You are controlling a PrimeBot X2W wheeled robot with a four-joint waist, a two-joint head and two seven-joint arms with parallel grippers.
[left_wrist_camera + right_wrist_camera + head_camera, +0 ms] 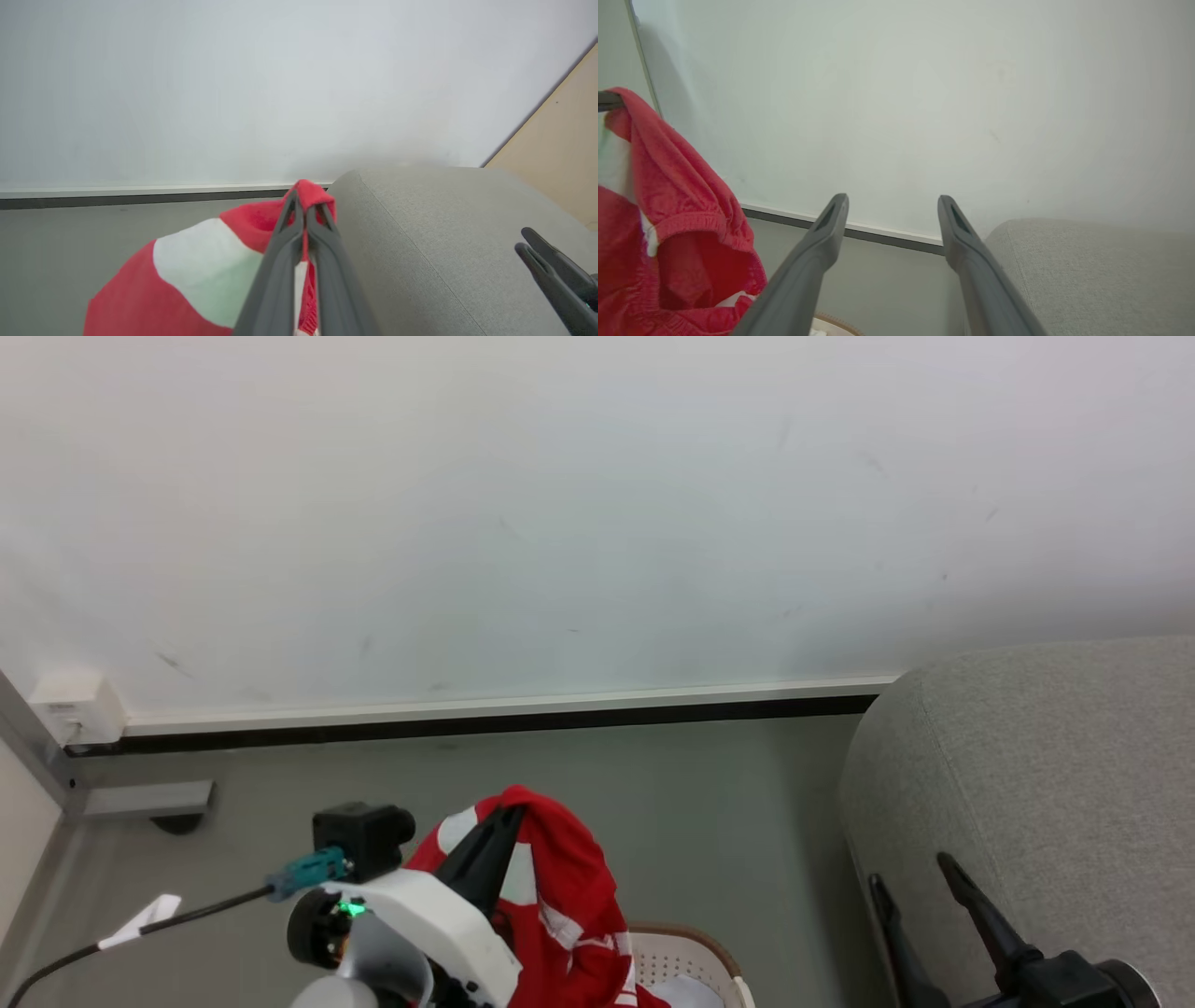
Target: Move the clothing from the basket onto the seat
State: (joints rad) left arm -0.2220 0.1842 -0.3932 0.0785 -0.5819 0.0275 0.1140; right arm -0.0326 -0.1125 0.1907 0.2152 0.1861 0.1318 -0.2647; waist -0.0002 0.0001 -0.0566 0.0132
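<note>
The left pincer (512, 814) is clamped shut on a bunched fold of the clothing (560, 887), which hangs from the closed tips as a red and white drape. Its lower folds trail down toward the basket (693, 931), whose brown rim shows just beneath. The seat (1046, 775) stands to the robot's right, apart from the hanging cloth. The right pincer (907, 870) holds nothing, its jaws spread wide in front of the seat's rounded edge.

The garment looks light, limp and easy to crease. It will likely sway and sag rather than keep any shape. The elastic hem seen in the right wrist view seems a firmer place to take hold than the thin fold now pinched, which could slip if the trailing part catches on the rim.
</note>
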